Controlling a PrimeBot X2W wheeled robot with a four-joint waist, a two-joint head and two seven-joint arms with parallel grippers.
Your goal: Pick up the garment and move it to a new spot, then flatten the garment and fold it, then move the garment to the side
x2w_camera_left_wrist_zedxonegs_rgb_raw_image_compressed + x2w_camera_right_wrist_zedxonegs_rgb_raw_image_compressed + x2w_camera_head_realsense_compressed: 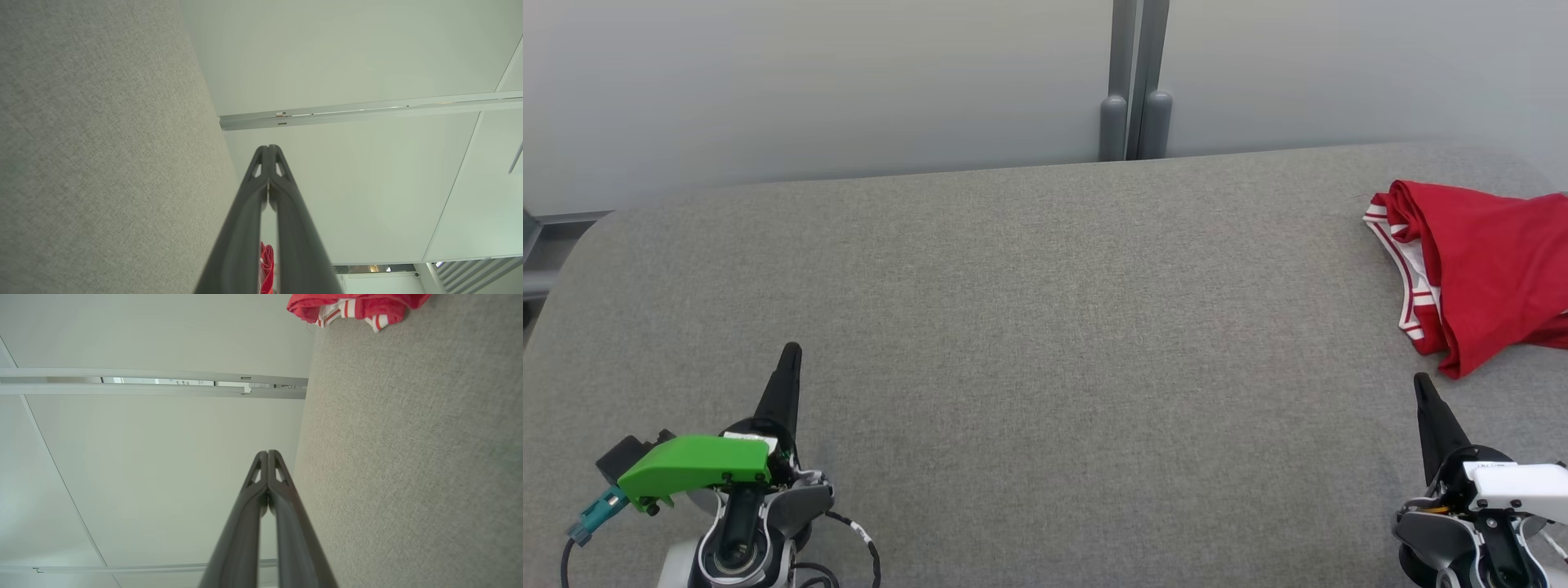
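Note:
A red garment point(1482, 269) with red-and-white striped trim lies bunched at the right edge of the grey fabric surface point(1045, 343). It runs out of the head view on the right. The right wrist view has the garment point(355, 306) at its top edge, and a red sliver of the garment point(266, 267) peeks between the fingers in the left wrist view. My left gripper point(790, 353) rests at the lower left, shut and holding nothing. My right gripper point(1421, 382) sits at the lower right, shut and empty, a short way below the garment's lower corner.
A pale partition wall point(809, 82) stands behind the surface, with a grey post point(1137, 82) at its middle. The surface's far edge curves down at the left, where a metal frame point(539, 245) shows.

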